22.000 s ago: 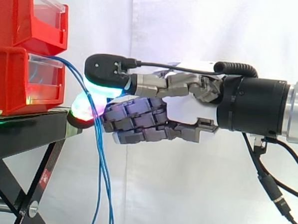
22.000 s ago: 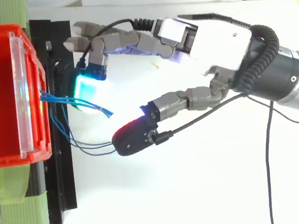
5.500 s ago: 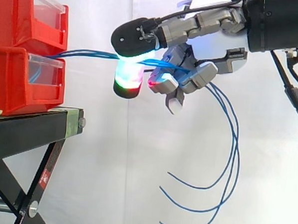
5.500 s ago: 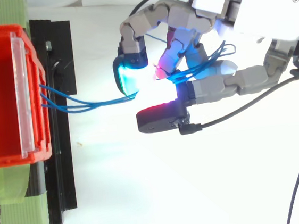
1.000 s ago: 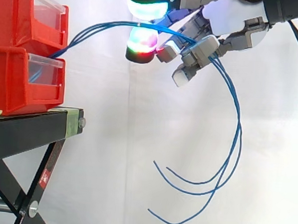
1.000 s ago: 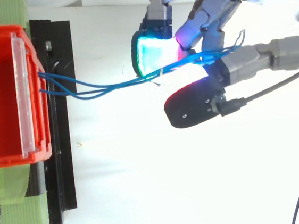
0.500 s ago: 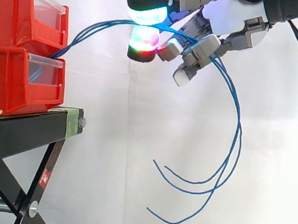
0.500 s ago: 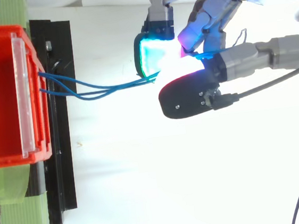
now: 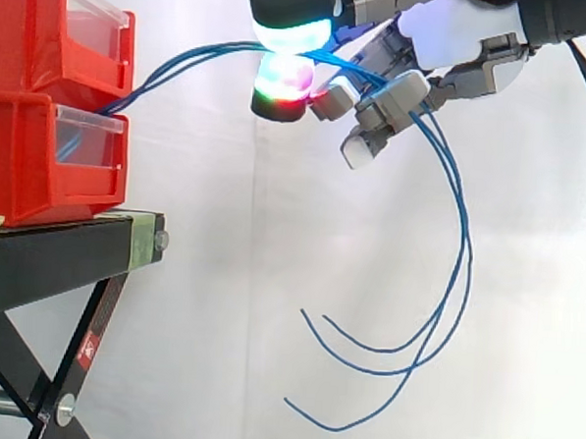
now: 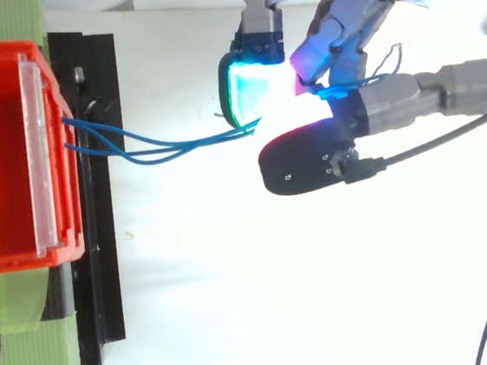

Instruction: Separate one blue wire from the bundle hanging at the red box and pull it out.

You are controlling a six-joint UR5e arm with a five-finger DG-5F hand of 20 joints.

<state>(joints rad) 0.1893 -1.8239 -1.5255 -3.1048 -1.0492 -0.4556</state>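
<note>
Three blue wires (image 9: 183,64) rise from the front of the lower red box (image 9: 40,162) up and right into my hand (image 9: 450,41). The hand is high at the top, well right of the boxes, with its fingers and thumb curled around the wires. Its glowing pads (image 9: 288,32) pinch them. Past the hand the wires droop in long loops, and their free ends (image 9: 310,368) hang low in mid-air. From above, the wires (image 10: 161,147) run from the red box (image 10: 5,155) rightward under the cyan pad (image 10: 247,95) of the hand (image 10: 365,13).
Two red boxes (image 9: 57,30) are stacked on a black stand (image 9: 55,266) with crossed legs at the left. Green tape (image 10: 24,336) is on the stand's top. A white curtain is behind, and white floor lies below the hand.
Since a second ago the hand has barely shifted. The wires' free ends have swung slightly higher. Over 22 seconds the hand rose from the stand's edge, lifting the wires.
</note>
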